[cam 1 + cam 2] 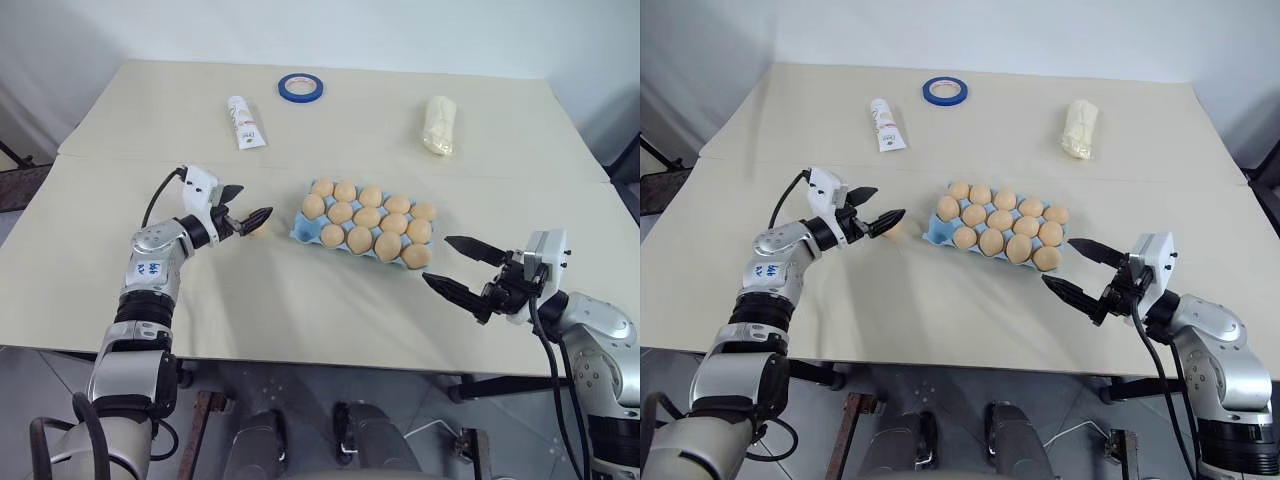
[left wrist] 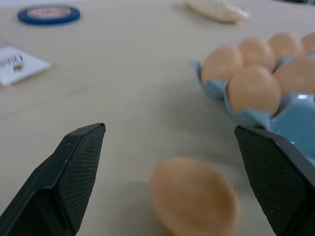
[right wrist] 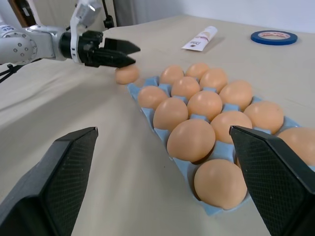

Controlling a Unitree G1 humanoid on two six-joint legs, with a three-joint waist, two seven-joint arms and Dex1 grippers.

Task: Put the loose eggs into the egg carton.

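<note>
Tabletop [image 1: 150, 300] with egg carton [image 1: 302, 232] nearly full, one loose egg [image 3: 127, 74] beside it

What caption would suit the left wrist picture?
Open left gripper poised above one loose egg on the table, beside the nearly full blue egg carton.

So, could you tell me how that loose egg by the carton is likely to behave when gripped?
The loose egg looks smooth and rounded, so it may slip or roll on the flat table. Probably fragile, so a gentle squeeze seems wise. The left end effector is open above it.
</note>
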